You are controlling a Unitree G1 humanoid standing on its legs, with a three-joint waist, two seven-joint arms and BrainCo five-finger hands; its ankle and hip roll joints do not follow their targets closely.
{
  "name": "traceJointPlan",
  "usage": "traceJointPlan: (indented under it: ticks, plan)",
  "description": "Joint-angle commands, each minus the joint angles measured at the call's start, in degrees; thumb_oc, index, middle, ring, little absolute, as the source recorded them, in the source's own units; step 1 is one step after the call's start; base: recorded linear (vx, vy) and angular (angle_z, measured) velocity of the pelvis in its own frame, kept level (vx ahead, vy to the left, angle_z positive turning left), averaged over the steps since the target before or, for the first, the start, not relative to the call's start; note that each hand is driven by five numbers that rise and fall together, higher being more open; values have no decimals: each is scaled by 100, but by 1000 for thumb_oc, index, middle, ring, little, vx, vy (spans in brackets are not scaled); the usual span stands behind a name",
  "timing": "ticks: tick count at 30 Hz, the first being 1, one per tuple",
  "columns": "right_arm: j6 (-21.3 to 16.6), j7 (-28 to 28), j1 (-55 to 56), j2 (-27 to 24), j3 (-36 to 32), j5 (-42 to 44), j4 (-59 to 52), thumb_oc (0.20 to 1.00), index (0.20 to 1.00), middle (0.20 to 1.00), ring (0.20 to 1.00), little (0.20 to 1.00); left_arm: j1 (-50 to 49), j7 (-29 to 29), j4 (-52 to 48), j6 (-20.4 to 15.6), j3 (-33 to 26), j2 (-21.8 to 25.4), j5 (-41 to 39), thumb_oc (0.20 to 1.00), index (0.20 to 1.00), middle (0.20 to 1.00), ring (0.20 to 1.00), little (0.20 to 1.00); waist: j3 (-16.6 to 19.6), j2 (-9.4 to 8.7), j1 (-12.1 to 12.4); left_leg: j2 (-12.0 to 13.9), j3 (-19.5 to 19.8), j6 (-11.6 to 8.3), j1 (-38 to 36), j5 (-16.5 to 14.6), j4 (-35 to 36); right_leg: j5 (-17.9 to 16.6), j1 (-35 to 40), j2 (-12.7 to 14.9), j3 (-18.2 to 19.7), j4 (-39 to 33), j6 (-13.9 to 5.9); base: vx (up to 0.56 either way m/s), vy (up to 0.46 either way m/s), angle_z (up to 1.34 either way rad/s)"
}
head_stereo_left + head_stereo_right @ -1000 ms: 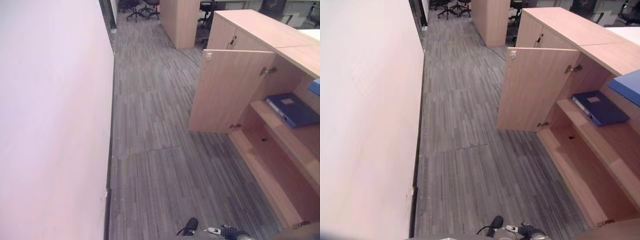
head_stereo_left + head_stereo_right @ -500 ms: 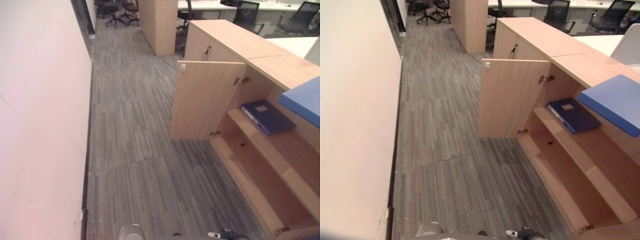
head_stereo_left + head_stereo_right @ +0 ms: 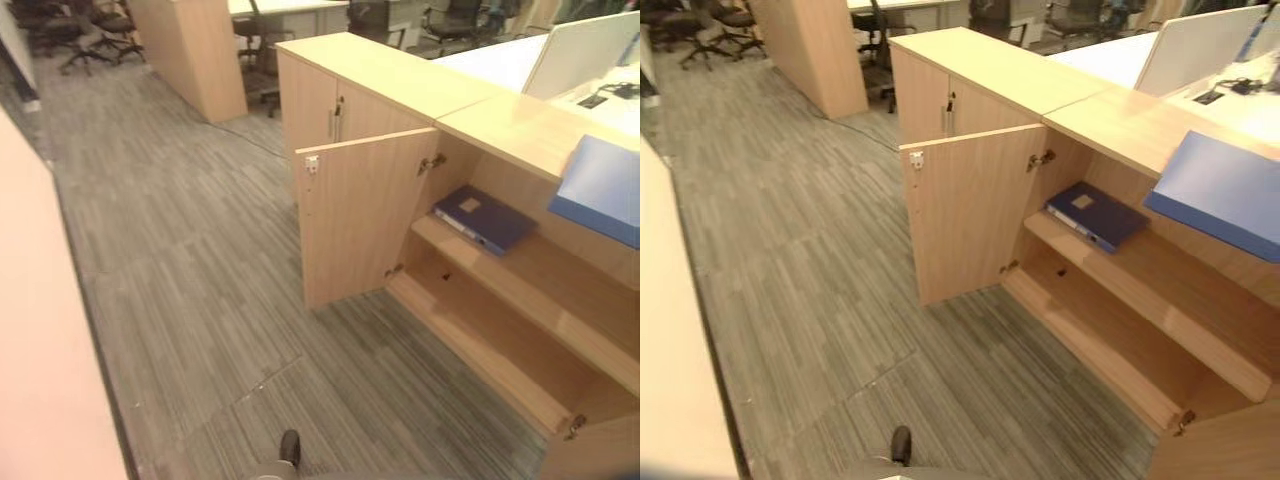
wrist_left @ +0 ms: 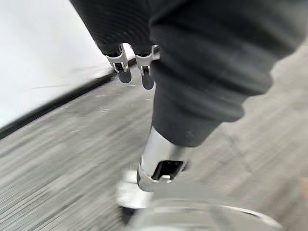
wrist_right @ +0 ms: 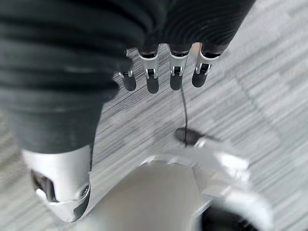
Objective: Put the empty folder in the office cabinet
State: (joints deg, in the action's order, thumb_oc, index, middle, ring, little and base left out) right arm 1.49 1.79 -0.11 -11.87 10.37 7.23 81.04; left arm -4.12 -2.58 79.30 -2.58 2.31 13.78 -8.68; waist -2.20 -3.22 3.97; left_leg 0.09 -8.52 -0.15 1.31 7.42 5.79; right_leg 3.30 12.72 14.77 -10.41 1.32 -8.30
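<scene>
Grey striped carpet (image 3: 190, 250) runs through an office, with a pale wall (image 3: 40, 380) along one side. Against the carpet's far side stands the office cabinet (image 3: 1110, 120), light wood, its door (image 3: 965, 215) swung wide toward the aisle. Inside, the cabinet has an upper shelf (image 3: 1160, 290) and a bare bottom board (image 3: 1090, 345). On the upper shelf, at the end nearest the door, a dark blue binder (image 3: 1095, 215) lies flat. A lighter blue folder (image 3: 1225, 195) sits tilted above that shelf, at the cabinet's top edge, well apart from both hands. Beyond the cabinet stand a second closed cupboard (image 3: 325, 100), office chairs (image 3: 90, 25) and desks. The left hand (image 4: 132, 72) hangs over the carpet beside the wall, fingers straight and empty. The right hand (image 5: 163, 74) hangs likewise, fingers loosely extended, holding nothing.
</scene>
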Motion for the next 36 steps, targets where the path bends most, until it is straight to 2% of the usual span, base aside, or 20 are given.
traceJointPlan:
  ticks: [1,2,4,5,6,7,10,12,13,17,18,19,21,25,29,30,32,34,35,36]
  plan:
    - [-22,-4,-307,-331,-167,54,30,1000,1000,1000,1000,1000,57,68,201,-9,16,-133,-110,1000,1000,1000,1000,1000,-19,339,130,-281,262,100,-54,-520,-79,-475,-595,342,-112,954,-199,112,300,-78]
    - [-35,-32,-337,-335,-163,83,-36,1000,1000,1000,1000,1000,80,74,168,-2,48,-105,-85,1000,1000,1000,1000,1000,-67,375,89,-323,196,152,-136,-590,-79,-729,-759,500,-218,1301,-108,103,309,-62]
    - [-63,-85,-379,-323,-167,165,-180,1000,1000,1000,1000,1000,124,67,114,7,95,-38,-9,1000,1000,1000,1000,1000,-172,404,65,-364,-34,211,-320,-751,-79,-885,-944,833,-739,1876,29,152,294,-44]
    - [-87,-95,-415,-289,-152,205,-258,1000,1000,1000,1000,1000,131,63,90,20,108,-16,31,1000,1000,1000,1000,1000,-214,374,72,-368,-186,180,-469,-938,-79,-895,-979,1022,-1158,2088,-58,157,185,-39]
    - [-84,-97,-415,-287,-152,205,-262,1000,1000,1000,1000,1000,134,63,90,20,107,-14,32,1000,1000,1000,1000,1000,-222,371,68,-373,-182,183,-476,-941,-79,-895,-969,1027,-1162,2089,-63,177,161,-40]
    - [-100,-109,-525,-244,-98,232,-351,1000,1000,1000,1000,1000,164,62,60,51,123,-3,62,1000,1000,1000,1000,1000,-261,367,56,-315,-462,188,-545,-1016,-79,-994,-1018,1080,-1811,2026,-146,87,98,-59]
    - [-111,-89,-740,-215,72,191,-458,1000,1000,1000,1000,1000,212,75,43,82,163,-5,64,1000,1000,1000,1000,1000,-410,393,-13,-180,-776,192,-697,-1100,-79,-982,-1490,638,-2325,1759,-222,126,53,-102]
    - [-113,-96,-790,-191,156,166,-473,1000,1000,1000,1000,1000,194,81,58,100,186,-40,166,1000,1000,1000,1000,1000,-482,343,-57,-146,-926,171,-902,-1231,-79,-1141,-1743,314,-2522,1148,-268,145,-45,-67]
    - [-113,-96,-790,-192,155,166,-473,1000,1000,1000,1000,1000,194,81,58,100,186,-41,166,1000,1000,1000,1000,1000,-486,347,-55,-141,-928,169,-906,-1232,-79,-1149,-1734,304,-2523,1134,-267,110,-68,-61]
    - [-98,-116,-735,-114,82,322,-422,1000,1000,1000,1000,1000,213,115,50,116,136,-59,231,1000,1000,1000,1000,1000,-555,98,-130,-221,-1096,89,-1195,-1403,-79,-1667,-1980,-103,-3053,-68,-429,145,-109,-16]
    - [-93,-115,-639,-91,53,340,-341,1000,1000,1000,1000,1000,247,149,56,104,200,-65,429,1000,1000,1000,1000,1000,-508,-10,-150,-222,-1149,58,-1255,-1475,-79,-1688,-1819,-198,-3251,-491,-403,191,-175,-49]
    - [-87,-125,-573,-89,82,304,-277,1000,1000,1000,1000,1000,239,166,74,113,237,-86,488,1000,1000,1000,1000,1000,-452,-40,-139,-212,-1208,62,-1286,-1526,-79,-1656,-1704,-199,-3346,-550,-354,201,-177,-52]
    - [-81,-137,-496,-108,79,261,-191,1000,1000,1000,1000,1000,202,193,109,142,264,-117,572,1000,1000,1000,1000,1000,-323,-31,-147,-131,-1290,44,-1346,-1559,-79,-1511,-1633,-280,-3361,-566,-229,193,-129,-27]
    - [-79,-145,-453,-132,24,294,-63,1000,1000,1000,1000,1000,208,197,142,159,347,-129,662,1000,1000,1000,1000,1000,-185,52,-272,135,-1370,-63,-1556,-1609,-122,-1275,-1579,-539,-3121,-512,-29,242,-137,-9]
    - [-108,-171,-460,-175,21,357,-15,1000,1000,1000,1000,1000,214,200,106,152,377,-90,629,1000,1000,1000,1000,1000,-128,86,-397,615,-1601,-284,-1609,-1774,-949,-951,-1453,-739,-2924,-339,189,246,-201,-12]
    - [-111,-166,-473,-170,79,336,-27,1000,1000,1000,1000,1000,215,194,82,153,361,-71,579,1000,1000,1000,1000,1000,-119,84,-400,778,-1663,-380,-1574,-1661,-1277,-867,-1382,-850,-2869,-345,265,230,-282,-20]
    - [-105,-154,-517,-170,253,243,-63,1000,1000,1000,1000,1000,199,165,0,142,332,-16,489,1000,1000,1000,1000,1000,-168,35,-318,1256,-1660,-511,-1302,-1247,-2472,-634,-1144,-1147,-2685,-427,492,259,-382,-43]
    - [-82,-155,-550,-181,394,187,-127,1000,1000,1000,1000,1000,197,122,-134,149,378,12,427,1000,1000,1000,1000,1000,-340,-18,-168,1702,-1365,-540,-795,-704,-3966,-408,-866,-1432,-2513,-563,773,187,-391,-69]
    - [-80,-173,-575,-207,436,184,-170,1000,1000,1000,1000,1000,229,87,-199,137,401,15,361,1000,1000,1000,1000,1000,-433,-34,-79,1779,-1206,-555,-538,-425,-4482,-321,-745,-1499,-2456,-632,845,94,-302,-74]
    - [-62,-194,-601,-228,460,171,-195,1000,1000,1000,1000,1000,249,49,-258,125,442,-5,325,1000,1000,1000,1000,1000,-518,-46,-14,1855,-1035,-543,-194,-356,-4847,-228,-677,-1557,-2398,-632,921,55,-190,-79]
